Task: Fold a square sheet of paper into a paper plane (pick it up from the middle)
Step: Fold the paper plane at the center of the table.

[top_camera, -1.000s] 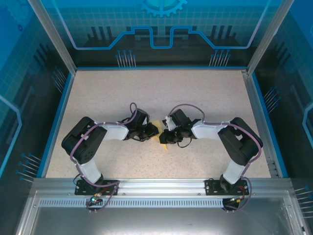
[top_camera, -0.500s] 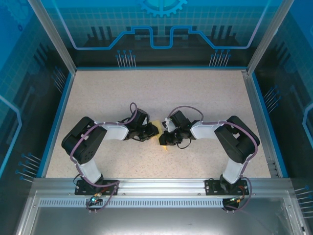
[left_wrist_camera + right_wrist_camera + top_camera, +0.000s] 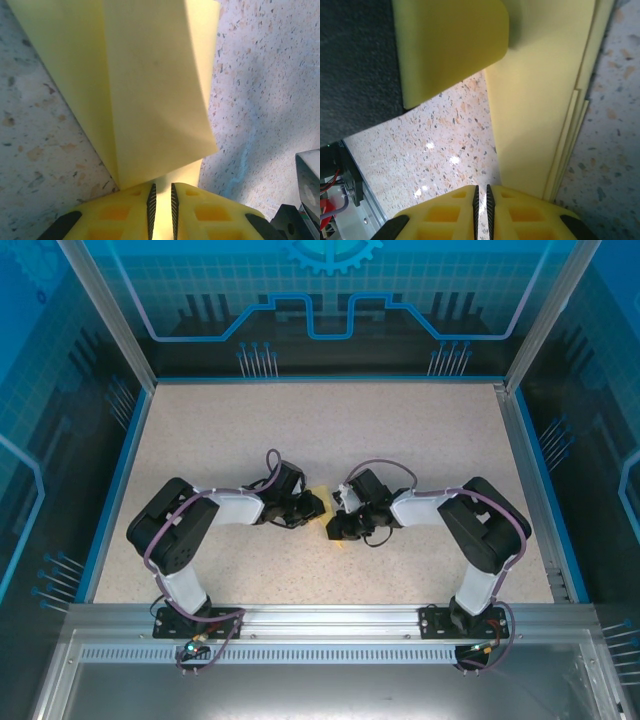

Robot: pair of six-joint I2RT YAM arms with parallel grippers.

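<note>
The pale-yellow sheet of paper [image 3: 155, 90] is folded into several long layers and lies low over the speckled table. My left gripper [image 3: 161, 186] is part open at its near end, with paper showing between the pads. From the top, a bit of the sheet [image 3: 321, 495] shows between the two gripper heads, which hide its outline. My right gripper [image 3: 481, 187] is shut, with table showing through the thin gap. The paper [image 3: 540, 110] runs under its right finger. The left gripper's yellow finger [image 3: 450, 45] rests on the sheet just ahead. Seen from above, the left gripper [image 3: 318, 508] and right gripper [image 3: 333, 530] nearly touch.
The speckled table [image 3: 330, 430] stretches out behind and to both sides of the arms. Blue walls and an aluminium frame [image 3: 110, 320] ring it. A part of the right gripper's body [image 3: 305, 190] sits close at the lower right of the left wrist view.
The right arm has come down a little and covers more of the paper. The left arm has stayed put.
</note>
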